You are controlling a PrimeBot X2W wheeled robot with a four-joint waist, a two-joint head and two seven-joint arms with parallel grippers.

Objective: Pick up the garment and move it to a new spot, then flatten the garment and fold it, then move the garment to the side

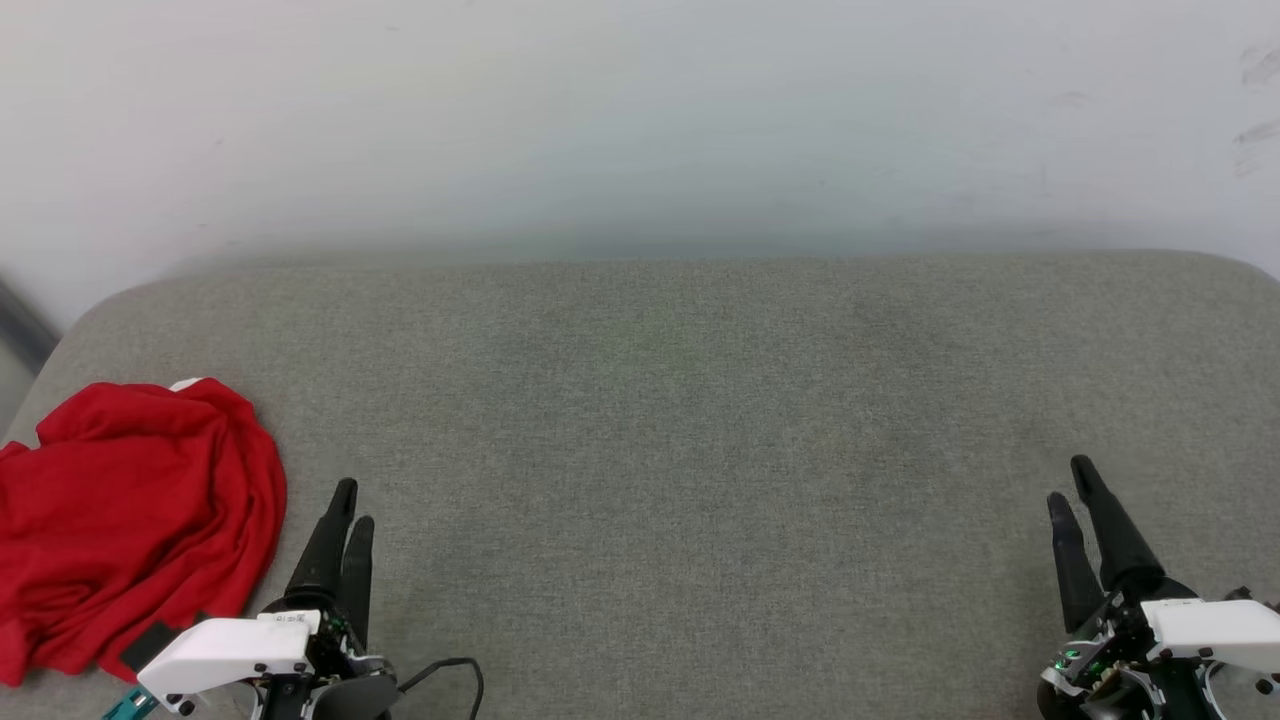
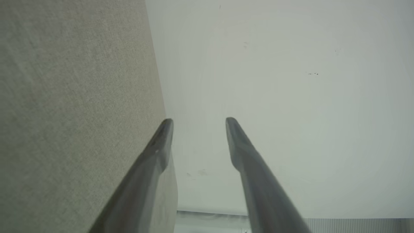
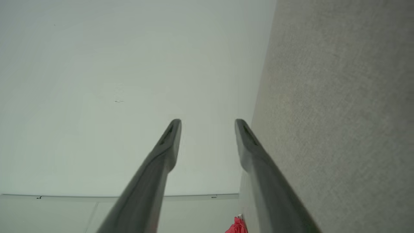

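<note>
The garment (image 1: 130, 520), bright red with a sliver of white at its top, lies crumpled in a heap at the far left of the grey cushioned surface (image 1: 680, 450). My left gripper (image 1: 353, 505) hovers just right of the heap, apart from it, fingers pointing away from me. In the left wrist view the left gripper (image 2: 199, 120) stands open with nothing between its fingers. My right gripper (image 1: 1070, 480) is at the far right of the cushion, and in its wrist view the right gripper (image 3: 208, 121) is open and holds nothing. A scrap of the red garment (image 3: 237, 226) shows at that view's bottom edge.
A pale wall (image 1: 640, 120) rises behind the cushion's far edge. The cushion's left corner (image 1: 90, 310) is rounded, with a dark strip (image 1: 20, 325) beyond it. A black cable (image 1: 450, 670) loops beside the left wrist.
</note>
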